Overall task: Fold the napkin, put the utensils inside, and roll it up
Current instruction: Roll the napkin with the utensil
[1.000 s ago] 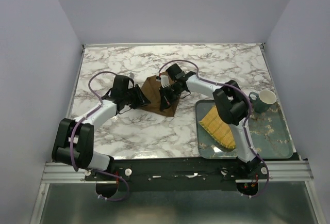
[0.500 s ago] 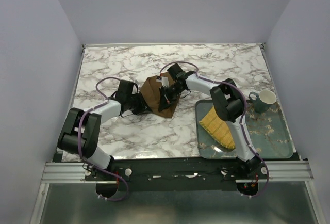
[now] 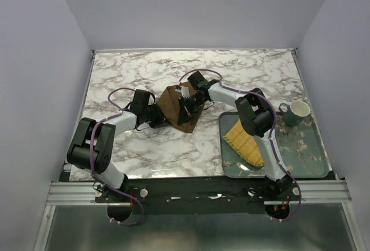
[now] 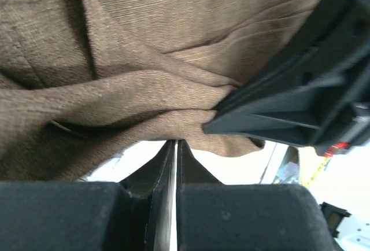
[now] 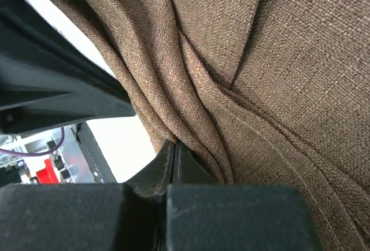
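**Workpiece.** The napkin (image 3: 172, 105) lies bunched at mid-table. It is soft, light woven cloth that drapes and slides into pleats (no stiffness to push against).

**Grippers.** The right gripper (image 3: 184, 111) is clenched on a gathered pleat. The left gripper (image 3: 161, 115) has its jaws nearly together at the left fold edge, apparently nipping it.

**Handling.** Take hold at hems or corners, not mid-panel.

**Clearance.** Bare marble table (image 3: 156, 147) lies open to the near, far and left sides. The tray (image 3: 306, 152) crowds the right.

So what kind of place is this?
Probably a robot lab bench, not a kitchen: plain walls box in the marble table, a left arm and right arm bolted to a metal rail.
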`<state>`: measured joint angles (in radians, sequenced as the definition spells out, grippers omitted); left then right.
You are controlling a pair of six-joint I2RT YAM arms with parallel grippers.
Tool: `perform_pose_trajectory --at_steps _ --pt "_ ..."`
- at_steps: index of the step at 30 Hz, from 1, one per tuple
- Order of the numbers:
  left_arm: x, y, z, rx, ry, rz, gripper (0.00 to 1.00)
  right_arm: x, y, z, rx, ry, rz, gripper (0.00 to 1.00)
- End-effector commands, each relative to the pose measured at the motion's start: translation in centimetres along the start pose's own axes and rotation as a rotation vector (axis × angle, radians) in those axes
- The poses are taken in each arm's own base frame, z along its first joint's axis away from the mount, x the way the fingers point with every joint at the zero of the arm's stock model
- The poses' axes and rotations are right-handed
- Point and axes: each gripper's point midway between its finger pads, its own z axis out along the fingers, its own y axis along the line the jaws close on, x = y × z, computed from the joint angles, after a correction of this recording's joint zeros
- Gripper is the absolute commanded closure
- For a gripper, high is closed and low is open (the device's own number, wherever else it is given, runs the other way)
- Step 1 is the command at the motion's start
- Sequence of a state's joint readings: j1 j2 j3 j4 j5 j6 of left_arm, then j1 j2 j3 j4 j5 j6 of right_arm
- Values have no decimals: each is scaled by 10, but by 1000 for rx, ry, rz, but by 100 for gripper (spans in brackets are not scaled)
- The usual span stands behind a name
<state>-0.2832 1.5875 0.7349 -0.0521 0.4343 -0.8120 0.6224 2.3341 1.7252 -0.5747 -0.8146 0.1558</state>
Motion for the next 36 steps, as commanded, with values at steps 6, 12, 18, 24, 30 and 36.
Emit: perform_pose_trajectory --at_steps 6,12,18,24,30,36 --pt "-20 -31 -13 93 -93 9 89 41 -37 26 74 117 68 99" --pt "-20 -24 0 62 -64 0 91 39 -35 25 64 113 68 100" --pt "-21 -6 15 4 -62 -8 93 38 -32 23 58 109 65 100" --pt "-21 21 33 -108 -59 -45 100 32 -24 15 74 88 49 99" --pt "-7 58 40 -262 -6 -96 100 17 -9 -15 176 45 13 77" --pt "-1 66 40 -289 3 -94 100 -7 18 -72 348 -40 -74 59"
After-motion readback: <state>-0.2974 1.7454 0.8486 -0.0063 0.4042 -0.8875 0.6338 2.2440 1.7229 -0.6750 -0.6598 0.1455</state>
